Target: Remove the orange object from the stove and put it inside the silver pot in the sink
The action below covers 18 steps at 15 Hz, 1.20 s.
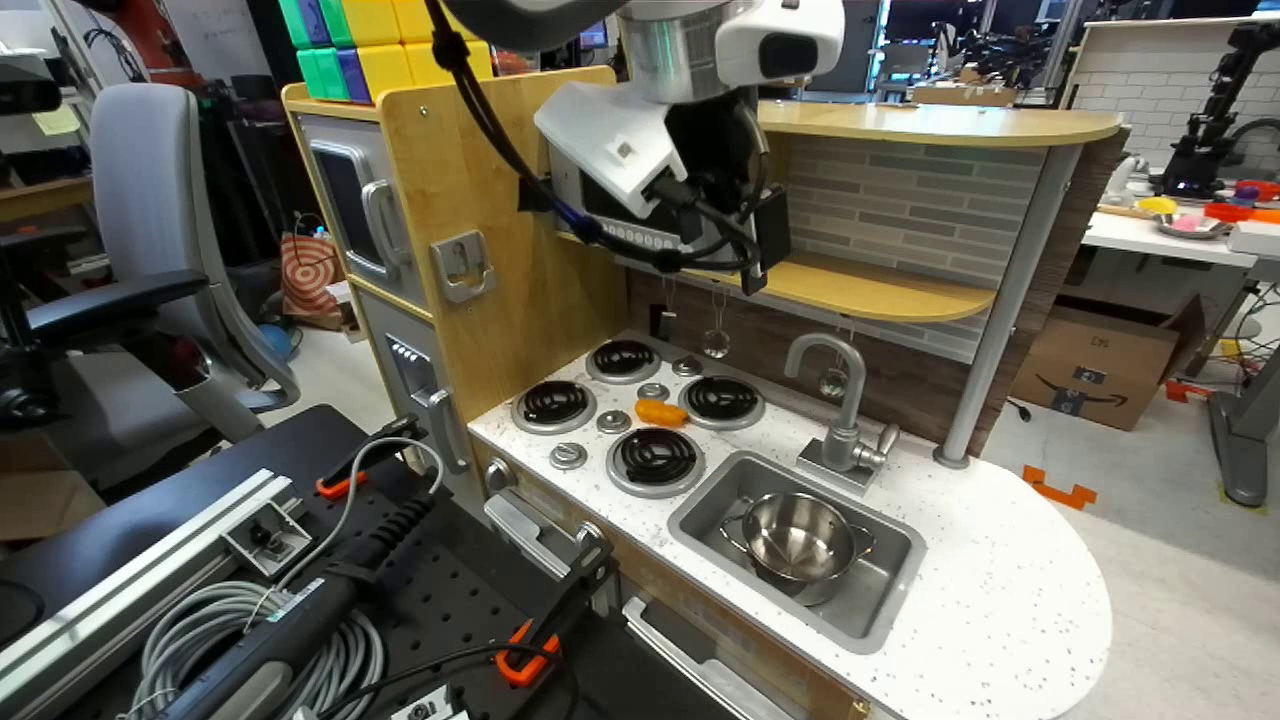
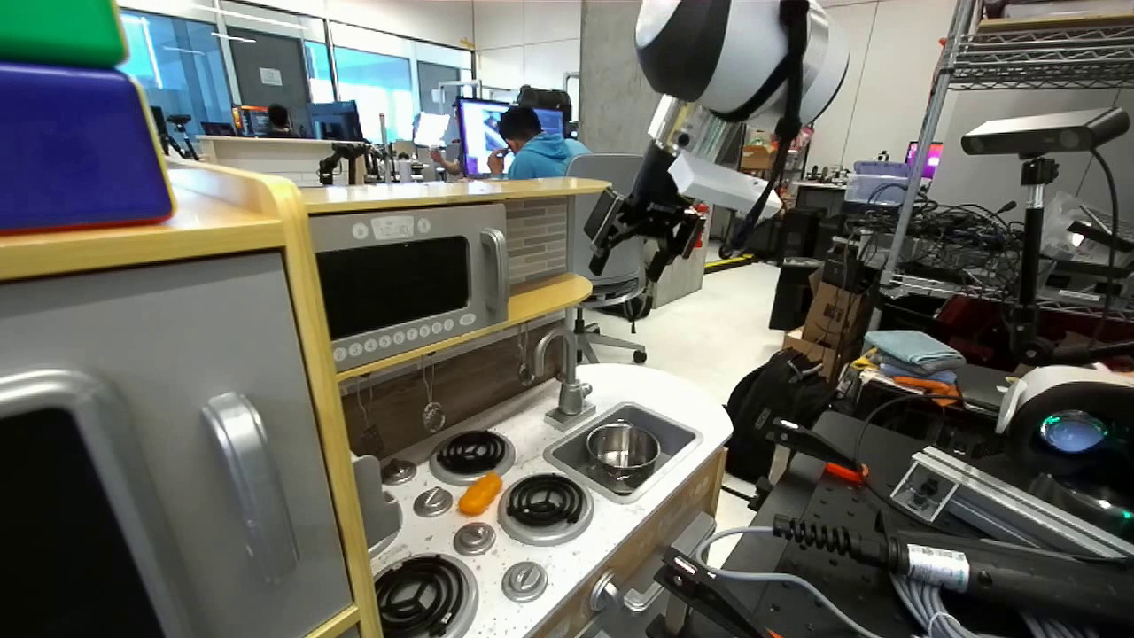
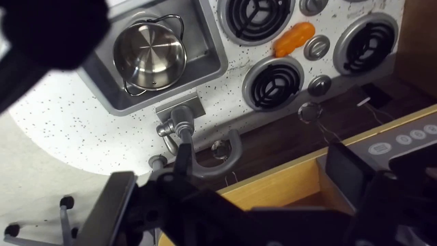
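Note:
The orange object (image 1: 661,413) lies on the white stove (image 1: 597,443) among the black burners and knobs. It also shows in an exterior view (image 2: 480,494) and in the wrist view (image 3: 294,38). The silver pot (image 1: 797,540) stands upright in the grey sink (image 1: 890,600); its visible inside is bare. The pot also shows in an exterior view (image 2: 623,449) and in the wrist view (image 3: 150,56). My gripper (image 2: 640,252) is open and empty, high above the counter by the upper shelf, well apart from the orange object and pot. Its fingers are wide apart in the wrist view (image 3: 235,171).
The curved faucet (image 1: 850,400) rises behind the sink. A yellow wooden shelf (image 1: 880,290) and a toy microwave (image 2: 399,275) stand above the counter's back. A tall wooden panel (image 1: 520,200) borders the stove. A black table (image 1: 460,610) with cables and clamps stands in front.

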Tool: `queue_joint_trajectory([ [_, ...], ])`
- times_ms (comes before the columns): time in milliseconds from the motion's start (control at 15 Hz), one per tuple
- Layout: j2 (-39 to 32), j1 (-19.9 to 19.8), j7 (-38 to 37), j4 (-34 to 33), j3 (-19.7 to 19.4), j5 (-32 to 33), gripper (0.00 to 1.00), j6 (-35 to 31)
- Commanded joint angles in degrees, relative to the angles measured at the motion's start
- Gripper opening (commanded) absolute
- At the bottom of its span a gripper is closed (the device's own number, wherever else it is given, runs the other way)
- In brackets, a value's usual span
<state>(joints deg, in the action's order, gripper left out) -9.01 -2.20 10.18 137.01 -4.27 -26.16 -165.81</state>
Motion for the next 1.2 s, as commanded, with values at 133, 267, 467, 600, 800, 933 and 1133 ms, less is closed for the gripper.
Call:
queue_joint_trajectory([
  [133, -13.4, 8.0, -22.8, -5.3, -2.5, 2.6, 1.00, 0.9],
  [267, -17.2, 8.2, -31.4, -8.0, 0.0, 3.1, 1.00, 2.4],
  [467, -21.5, 9.3, -38.5, -12.1, 2.6, 0.9, 1.00, 2.3],
  [600, -24.0, 9.2, -41.2, -14.6, 4.4, -0.5, 1.00, -0.4],
  [800, -23.4, 9.4, -41.9, -13.7, 4.4, 1.0, 1.00, -0.1],
  [933, -24.9, 9.4, -43.0, -15.4, 4.8, 0.8, 1.00, -0.2],
  [1133, -25.4, 9.3, -43.1, -16.0, 4.8, 0.4, 1.00, -0.2],
])
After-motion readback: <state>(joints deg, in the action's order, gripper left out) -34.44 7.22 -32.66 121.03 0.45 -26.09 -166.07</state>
